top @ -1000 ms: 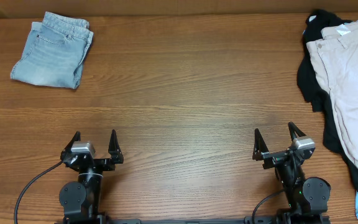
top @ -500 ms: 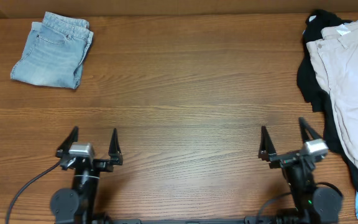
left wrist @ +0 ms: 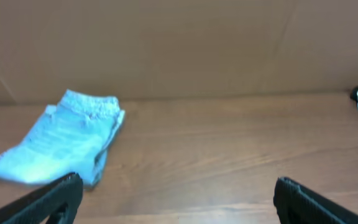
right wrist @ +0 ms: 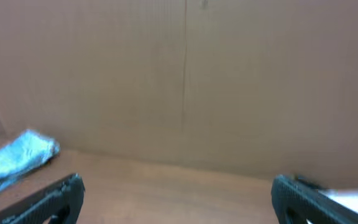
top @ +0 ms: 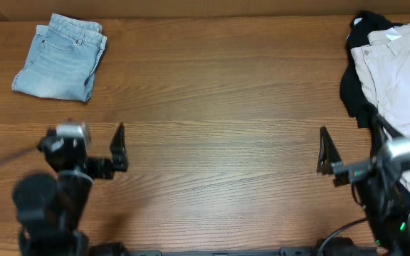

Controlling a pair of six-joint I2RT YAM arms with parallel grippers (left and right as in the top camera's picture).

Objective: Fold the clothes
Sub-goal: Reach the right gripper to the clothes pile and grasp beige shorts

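Your pale beige cotton trousers (top: pixel 403 78) lie unfolded at the right edge of the brown wooden bench (top: pixel 219 85), draped over a crumpled black garment (top: pixel 350 92). I'd judge they need pulling onto open wood before any fold. Your right hand (top: pixel 351 139) hovers just beside them, jaws spread wide and holding nothing, well placed to reach the waistband. Your left hand (top: pixel 95 136) is equally wide and empty. The folded, faded light-blue denim garment (top: pixel 59 57) sits well apart at the far left, out of the way.
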